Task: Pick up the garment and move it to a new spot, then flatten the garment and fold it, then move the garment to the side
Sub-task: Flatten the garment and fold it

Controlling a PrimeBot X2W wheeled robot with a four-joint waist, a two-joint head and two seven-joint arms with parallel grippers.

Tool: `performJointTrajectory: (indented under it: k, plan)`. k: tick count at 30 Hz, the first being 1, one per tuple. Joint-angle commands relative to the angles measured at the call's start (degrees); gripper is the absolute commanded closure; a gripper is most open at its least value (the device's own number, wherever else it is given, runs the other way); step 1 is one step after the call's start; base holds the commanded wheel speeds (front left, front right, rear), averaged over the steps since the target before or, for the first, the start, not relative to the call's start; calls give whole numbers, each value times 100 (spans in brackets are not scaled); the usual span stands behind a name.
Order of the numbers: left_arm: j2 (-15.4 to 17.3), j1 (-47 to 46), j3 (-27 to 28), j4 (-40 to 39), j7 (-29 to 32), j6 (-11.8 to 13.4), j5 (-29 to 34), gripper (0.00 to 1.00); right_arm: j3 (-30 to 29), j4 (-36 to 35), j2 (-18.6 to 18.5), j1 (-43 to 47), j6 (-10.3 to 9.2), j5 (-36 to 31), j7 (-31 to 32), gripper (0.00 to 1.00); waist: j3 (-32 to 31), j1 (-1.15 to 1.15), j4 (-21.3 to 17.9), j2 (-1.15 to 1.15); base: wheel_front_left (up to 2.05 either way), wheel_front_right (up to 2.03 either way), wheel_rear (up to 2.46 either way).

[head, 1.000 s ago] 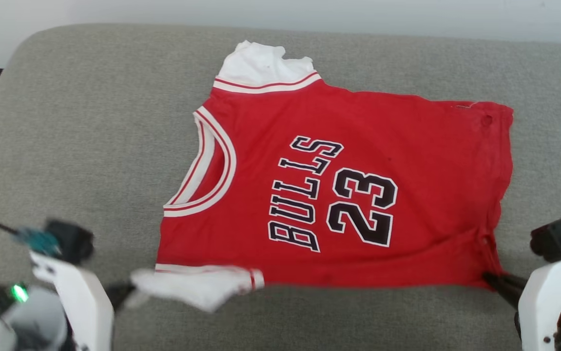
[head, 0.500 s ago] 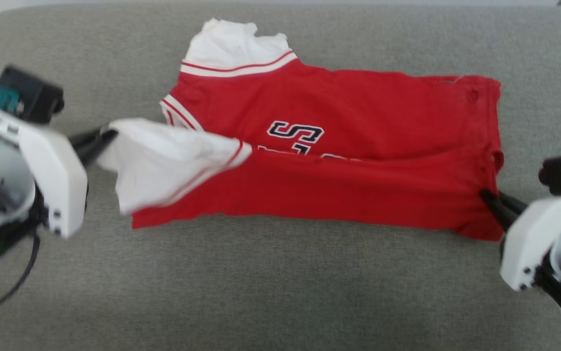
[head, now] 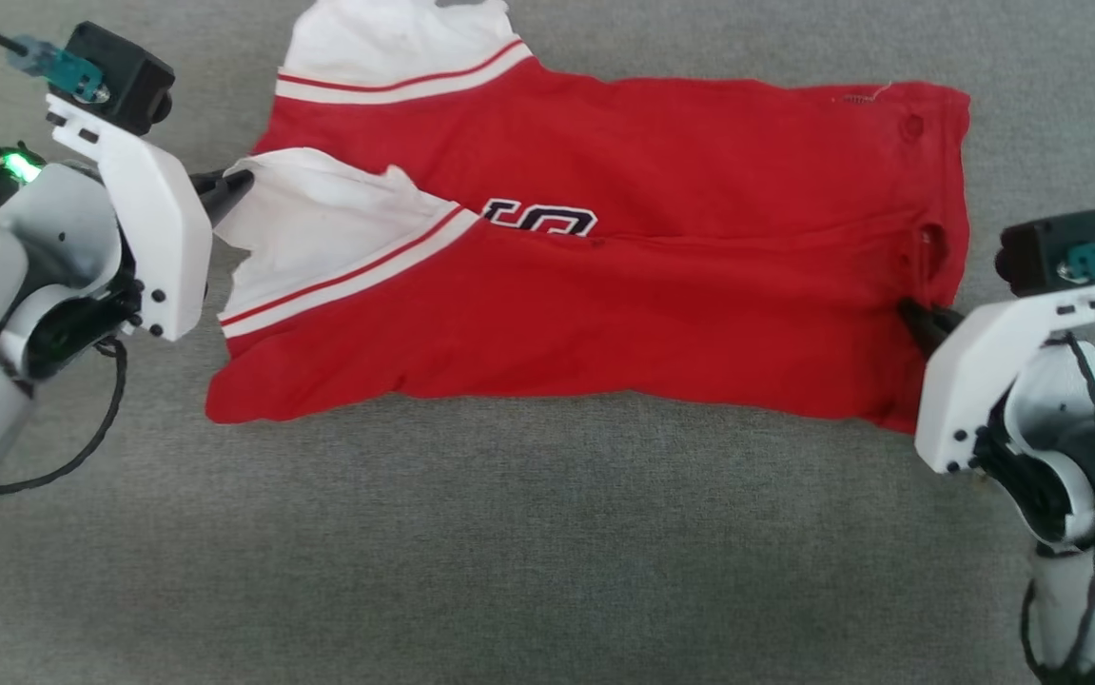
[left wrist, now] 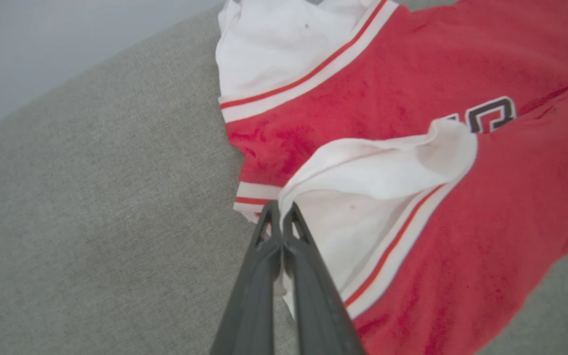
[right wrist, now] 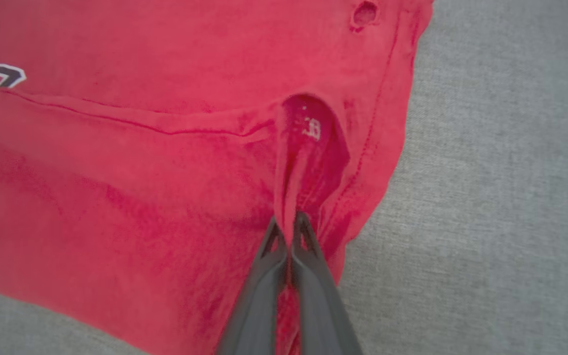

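The garment point(head: 661, 295) is a red jersey with white sleeves and red-and-white striped trim, lying half folded lengthwise on a grey cushion point(head: 509, 552). Its near half is laid over the far half, so only part of the black lettering point(head: 539, 219) shows. My left gripper point(head: 241, 181) is shut on the tip of the near white sleeve point(left wrist: 362, 197) at the jersey's left end, seen close in the left wrist view point(left wrist: 281, 209). My right gripper point(head: 910, 312) is shut on a bunched red hem corner point(right wrist: 308, 162) at the right end, fingertips point(right wrist: 288, 222) pinching cloth.
The far white sleeve point(head: 395, 38) reaches the top edge of the head view. Grey cushion runs all around the jersey, with a wide bare stretch in front of it. In the left wrist view a pale wall point(left wrist: 56, 44) lies beyond the cushion's rounded edge.
Both grippers carried the jersey's near edge away from me and over its far half, covering most of the lettering. The head camera has also tilted down, so the whole picture has shifted.
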Motion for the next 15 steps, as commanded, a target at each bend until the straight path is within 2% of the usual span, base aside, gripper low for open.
performJointTrajectory:
  k: [1, 7, 8, 10, 11, 12, 13, 14, 15]
  plan:
    - [-75, -91, -50, 165, 1, -31, -17, 100, 2, 88, 59, -91, -2, 0, -27, 100, 62, 0, -37, 0, 0, 0, 0]
    - [-416, -266, -361, 933, 157, -79, -227, 100, 91, 507, 109, -310, -2, -133, 79, 100, 205, 0, -91, 0, 0, 0, 0]
    - [-469, -283, -418, 1017, 185, -77, -297, 100, 93, 576, 122, -335, -2, -146, 124, 97, 218, 0, -97, 0, 0, 0, 0]
    - [-554, -302, -495, 1228, 285, -71, -430, 87, 133, 683, 137, -413, -2, -191, 200, 87, 240, 0, -108, 0, 0, 0, 0]
    - [-554, -302, -495, 1228, 285, -71, -430, 87, 133, 683, 137, -413, -2, -191, 200, 87, 240, 0, -108, 0, 0, 0, 0]
    - [-629, -341, -542, 1444, 391, -72, -575, 73, 181, 767, 151, -469, -2, -214, 292, 71, 249, 0, -118, 0, 0, 0, 0]
    - [-666, -361, -560, 1560, 460, -71, -632, 63, 224, 789, 150, -490, -2, -207, 338, 59, 246, 0, -122, 0, 0, 0, 0]
    - [-692, -401, -595, 1623, 513, -72, -672, 53, 241, 790, 160, -506, -2, -188, 372, 50, 239, 0, -126, 0, 0, 0, 0]
    - [-721, -450, -593, 1672, 521, -72, -722, 18, 266, 769, 168, -538, -2, -164, 396, 13, 229, 0, -125, 0, 0, 0, 0]
